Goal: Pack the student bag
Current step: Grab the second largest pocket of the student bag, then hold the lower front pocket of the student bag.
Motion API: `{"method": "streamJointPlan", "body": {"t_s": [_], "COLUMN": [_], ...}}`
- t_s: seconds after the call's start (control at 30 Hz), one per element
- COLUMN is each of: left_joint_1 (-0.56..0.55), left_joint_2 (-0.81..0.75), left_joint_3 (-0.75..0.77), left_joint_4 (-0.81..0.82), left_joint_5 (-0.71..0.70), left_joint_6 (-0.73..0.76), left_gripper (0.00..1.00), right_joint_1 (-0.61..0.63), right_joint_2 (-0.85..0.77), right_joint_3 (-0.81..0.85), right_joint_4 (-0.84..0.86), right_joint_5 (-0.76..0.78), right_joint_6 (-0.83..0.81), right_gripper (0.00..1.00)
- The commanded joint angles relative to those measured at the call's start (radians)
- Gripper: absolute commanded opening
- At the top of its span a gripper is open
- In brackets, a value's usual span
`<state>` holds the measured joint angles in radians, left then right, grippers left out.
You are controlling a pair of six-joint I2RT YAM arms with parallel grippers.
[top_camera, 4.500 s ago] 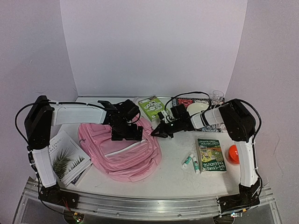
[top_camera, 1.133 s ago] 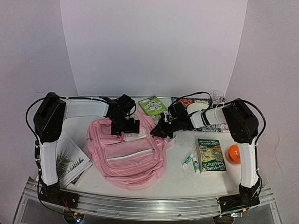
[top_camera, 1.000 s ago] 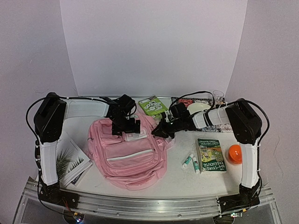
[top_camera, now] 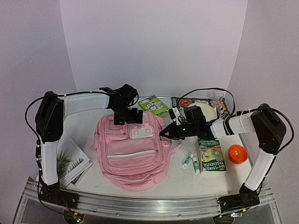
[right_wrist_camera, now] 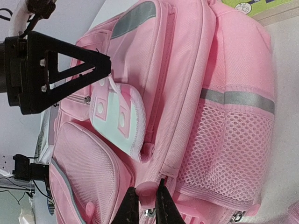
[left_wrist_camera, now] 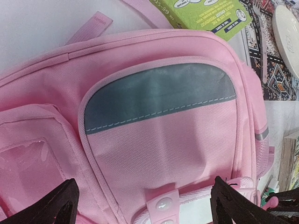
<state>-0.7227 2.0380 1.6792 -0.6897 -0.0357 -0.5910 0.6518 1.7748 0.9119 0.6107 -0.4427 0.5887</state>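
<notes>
The left arm rises from its base at the table's (top_camera: 177, 179) near left corner, bends at the shoulder and runs its white forearm rightward, so the left gripper (top_camera: 127, 114) points down over the top of the student bag (top_camera: 133, 154). Its claw is spread fully wide and holds nothing; in the left wrist view the black fingers (left_wrist_camera: 51, 212) straddle the bag's grey-patched top panel (left_wrist_camera: 159, 95), and whether their tips brush the fabric cannot be told. The right arm stretches low from the right side across the table, its right gripper (top_camera: 164, 134) at the bag's right edge. That claw is clenched on a pink pull tab (right_wrist_camera: 145, 190) beside the mesh side pocket (right_wrist_camera: 224, 144). The pink backpack lies flat, front pockets up, in the middle of the table. A green box (top_camera: 154, 105) lies just behind it, partly cut off in the wrist views. A green-covered book (top_camera: 211, 155) lies to the bag's right.
</notes>
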Motion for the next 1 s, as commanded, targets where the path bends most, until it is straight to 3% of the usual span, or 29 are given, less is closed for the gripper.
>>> {"method": "streamJointPlan", "body": {"t_s": [0.0, 0.23, 0.57, 0.7, 0.9, 0.97], "left_joint_1": [0.0, -0.065, -0.103, -0.103, -0.083, -0.067], "left_joint_2": [0.02, 0.143, 0.249, 0.267, 0.277, 0.272], "left_joint_3": [0.117, 0.338, 0.434, 0.42, 0.421, 0.42], "left_joint_4": [-0.08, -0.209, -0.211, -0.21, -0.209, -0.21], "left_joint_5": [-0.019, -0.065, -0.049, -0.03, -0.044, -0.045], "left_joint_6": [0.064, 0.114, 0.115, 0.139, 0.164, 0.168], "left_gripper": [0.99, 0.99, 0.96, 0.71, 0.1, 0.0], "right_joint_1": [0.006, 0.007, 0.008, 0.009, 0.01, 0.01], "right_joint_2": [-0.061, -0.061, -0.032, -0.036, -0.064, -0.076], "right_joint_3": [-0.008, -0.024, 0.01, 0.006, -0.005, -0.01], "right_joint_4": [0.096, 0.127, 0.127, 0.127, 0.119, 0.11], "right_joint_5": [-0.041, -0.058, -0.075, -0.08, -0.087, -0.089], "right_joint_6": [-0.049, -0.07, -0.083, -0.09, -0.117, -0.127], "right_gripper": [0.0, 0.0, 0.0, 0.0, 0.0, 0.0]}}
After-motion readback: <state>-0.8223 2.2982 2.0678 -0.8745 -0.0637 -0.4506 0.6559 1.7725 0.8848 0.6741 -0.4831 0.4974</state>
